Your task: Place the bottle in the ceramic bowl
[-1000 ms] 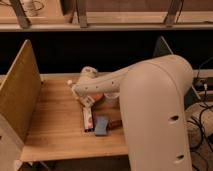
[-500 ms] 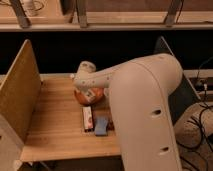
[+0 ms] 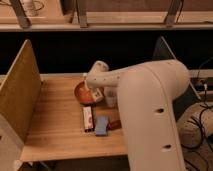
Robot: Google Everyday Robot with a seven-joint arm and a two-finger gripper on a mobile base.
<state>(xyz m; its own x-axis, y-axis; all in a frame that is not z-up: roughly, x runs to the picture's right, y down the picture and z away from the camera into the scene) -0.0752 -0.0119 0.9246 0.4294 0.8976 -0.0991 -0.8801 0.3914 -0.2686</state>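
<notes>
The orange-red ceramic bowl sits on the wooden table, near its back middle. My gripper hangs from the white wrist over the bowl's right rim. A small pale shape at the gripper's tip may be the bottle, but I cannot make it out for sure. The arm's big white body fills the right side and hides the table behind it.
A red-and-white oblong pack and a blue block lie just in front of the bowl. A tall wooden panel stands along the table's left side, a dark panel at the back right. Cables hang at the right.
The wrist has shifted a little right. More of the bowl's left half now shows. The pack and block have not moved.
</notes>
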